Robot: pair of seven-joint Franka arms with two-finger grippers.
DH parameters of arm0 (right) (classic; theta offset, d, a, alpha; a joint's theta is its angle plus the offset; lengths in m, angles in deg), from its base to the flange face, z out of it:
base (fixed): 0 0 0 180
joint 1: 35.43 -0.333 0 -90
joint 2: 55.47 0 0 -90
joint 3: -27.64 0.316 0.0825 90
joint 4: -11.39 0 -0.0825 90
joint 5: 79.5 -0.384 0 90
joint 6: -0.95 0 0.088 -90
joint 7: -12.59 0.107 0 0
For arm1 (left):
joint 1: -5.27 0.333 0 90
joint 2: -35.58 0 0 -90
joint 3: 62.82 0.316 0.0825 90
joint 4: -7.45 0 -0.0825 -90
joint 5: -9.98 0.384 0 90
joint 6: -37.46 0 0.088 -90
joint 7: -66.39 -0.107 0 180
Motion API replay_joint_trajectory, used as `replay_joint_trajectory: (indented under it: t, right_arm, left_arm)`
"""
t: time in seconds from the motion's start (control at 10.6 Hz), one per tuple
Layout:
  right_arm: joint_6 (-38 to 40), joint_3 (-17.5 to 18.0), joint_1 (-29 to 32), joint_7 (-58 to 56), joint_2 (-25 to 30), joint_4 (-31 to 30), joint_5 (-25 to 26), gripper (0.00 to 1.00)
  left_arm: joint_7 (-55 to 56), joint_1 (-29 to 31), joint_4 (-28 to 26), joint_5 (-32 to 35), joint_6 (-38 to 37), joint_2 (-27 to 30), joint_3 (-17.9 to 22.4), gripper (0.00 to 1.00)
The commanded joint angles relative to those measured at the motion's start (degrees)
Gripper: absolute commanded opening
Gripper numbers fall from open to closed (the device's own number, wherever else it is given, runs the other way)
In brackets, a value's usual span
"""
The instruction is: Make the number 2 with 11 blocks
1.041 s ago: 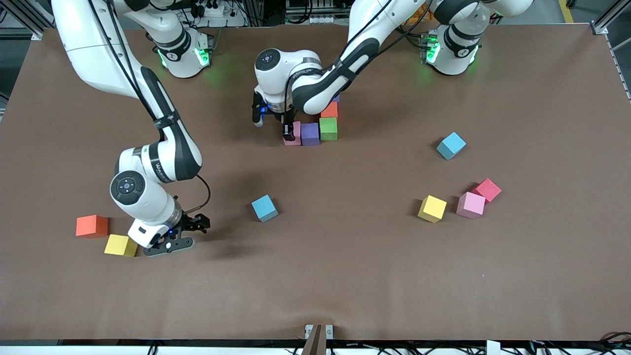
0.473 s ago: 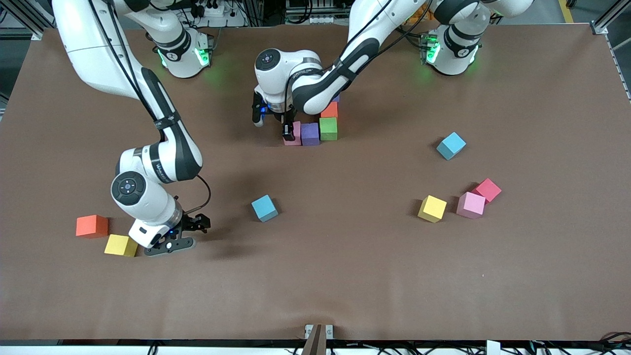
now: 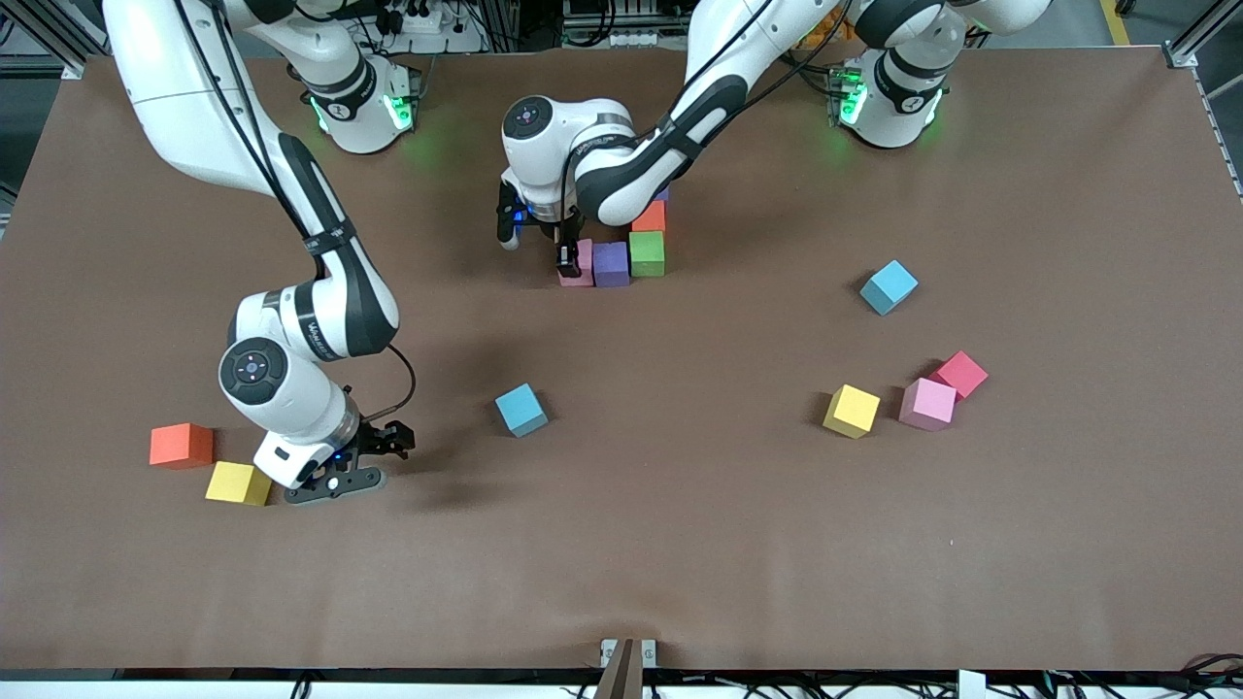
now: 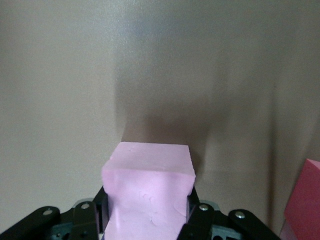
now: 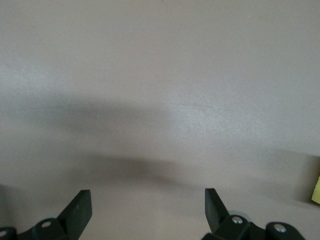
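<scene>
Toward the robots' side of the table stands a group of blocks: a green block (image 3: 647,253) and a purple block (image 3: 611,263) side by side, an orange block (image 3: 649,216) and a sliver of another purple one (image 3: 662,193) partly under the left arm. My left gripper (image 3: 573,260) is shut on a pink block (image 3: 583,267) (image 4: 150,175) held low, right beside the purple block. My right gripper (image 3: 367,464) (image 5: 148,210) hangs open well above bare table, next to a yellow block (image 3: 237,482), with nothing between its fingers.
Loose blocks lie around: an orange-red one (image 3: 181,446) by the yellow one, light blue ones (image 3: 521,410) (image 3: 889,287), and a yellow (image 3: 852,411), pink (image 3: 927,404) and red (image 3: 960,374) group toward the left arm's end. A reddish block face (image 4: 305,200) shows in the left wrist view.
</scene>
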Motion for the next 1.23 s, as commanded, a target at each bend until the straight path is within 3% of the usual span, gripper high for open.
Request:
replay_joint_trajectory:
  t: [0.0, 0.28, 0.57, 0.95, 1.14]
  right_arm:
    - [0.33, 0.25, 0.18, 0.67, -0.69, 0.88, 0.53, 1.00]
    - [0.24, 0.25, 0.18, 0.76, -0.69, 0.88, 0.53, 1.00]
    - [0.24, 0.25, 0.18, 0.76, -0.69, 0.88, 0.53, 1.00]
    - [0.24, 0.25, 0.10, 0.76, -0.69, 0.88, 0.53, 1.00]
    - [0.24, 0.25, 0.10, 0.76, -0.69, 0.88, 0.53, 1.00]
  left_arm:
    - [0.46, -0.41, -0.76, 1.61, 1.76, -2.47, 1.46, 0.56]
    - [0.46, -0.41, -0.76, 1.61, 1.76, -2.47, 1.46, 0.58]
    - [2.22, -0.41, -0.67, 1.61, 1.76, -2.38, 1.37, 0.74]
    - [2.22, -0.32, -0.67, 1.61, 1.76, -2.11, 1.37, 0.76]
    - [2.22, -0.32, -0.67, 1.34, 1.76, -1.94, 1.37, 0.84]
